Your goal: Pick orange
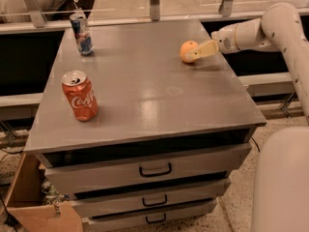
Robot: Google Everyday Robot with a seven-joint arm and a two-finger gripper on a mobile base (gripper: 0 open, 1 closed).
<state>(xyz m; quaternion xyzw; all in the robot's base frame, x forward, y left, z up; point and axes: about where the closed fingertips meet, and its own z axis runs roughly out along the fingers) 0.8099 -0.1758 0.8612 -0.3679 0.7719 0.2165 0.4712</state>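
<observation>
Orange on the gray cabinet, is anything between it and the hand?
Nothing visible. The hand is right beside the orange near the cabinet's back edge; the red cola can and the blue can stand well away across the top.

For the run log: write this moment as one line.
phase: reach | hand: at orange, back right of cabinet top | orange: on top, not lifted | cola can: front left

One brand name I can read here.
The red can (79, 96), near the front left of the table (159, 105), carries white Coca-Cola script down its side. The blue and silver can (81, 34) at the back has markings I cannot make out. My gripper (197, 52) sits against the orange (187, 49) near the right edge.
</observation>
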